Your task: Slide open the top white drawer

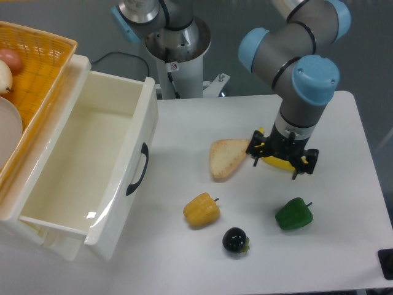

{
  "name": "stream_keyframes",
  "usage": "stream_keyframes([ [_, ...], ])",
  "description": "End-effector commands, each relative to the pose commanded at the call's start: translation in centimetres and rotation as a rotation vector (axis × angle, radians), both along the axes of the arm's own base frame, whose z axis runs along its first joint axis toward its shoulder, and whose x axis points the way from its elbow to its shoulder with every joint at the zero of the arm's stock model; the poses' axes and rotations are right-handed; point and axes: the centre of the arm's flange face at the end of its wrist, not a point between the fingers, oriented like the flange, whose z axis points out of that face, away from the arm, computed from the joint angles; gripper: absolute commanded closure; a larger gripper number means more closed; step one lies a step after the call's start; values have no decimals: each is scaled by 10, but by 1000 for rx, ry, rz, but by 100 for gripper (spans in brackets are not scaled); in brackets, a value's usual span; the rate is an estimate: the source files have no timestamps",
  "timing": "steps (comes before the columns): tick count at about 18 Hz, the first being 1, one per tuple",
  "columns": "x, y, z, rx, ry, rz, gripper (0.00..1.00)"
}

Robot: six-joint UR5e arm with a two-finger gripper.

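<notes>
Nearest the lens: small dark round fruit, glossy black-purple (pixel 234 239), on the white table (pixel 344 246); just behind it a yellow bell pepper (pixel 201 209) to one side and a green bell pepper (pixel 293 214) to the other; a tan wedge of bread (pixel 225 157) lies further back, mid-table.

Glossy white plastic top drawer (pixel 92 166) sits at the picture's left edge, already pulled well out; its deep box interior is bare and shows a bright glare on the floor; curved black handle (pixel 139 169) on the front face, pointing toward the table centre. Judged: task looks essentially done, or close to its end of travel; lower drawer not made out from here. An orange woven basket (pixel 43 55) rests on top of the cabinet behind, with an onion-like bulb and a pale plate partly in view.

Two-finger gripper (pixel 282 161) hangs well apart from the drawer, well above a yellow object (pixel 276 162), mostly hidden; fingers point down; whether spread or closed I cannot tell.

Handling, judged: light hollow plastic, stiff but slick; walls give poor purchase; the handle is the only sound hold, hooked or pinched at its middle; pull straight along the runners, or the box may skew and bind.
</notes>
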Motion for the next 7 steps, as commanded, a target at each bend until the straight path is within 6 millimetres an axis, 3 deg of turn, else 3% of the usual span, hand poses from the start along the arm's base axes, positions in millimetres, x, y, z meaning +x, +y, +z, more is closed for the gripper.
stream_keyframes([
  [3,-18,0,-33,-26,-26,-176,0],
  [7,-36,-13,-47,-119,-6,-186,0],
])
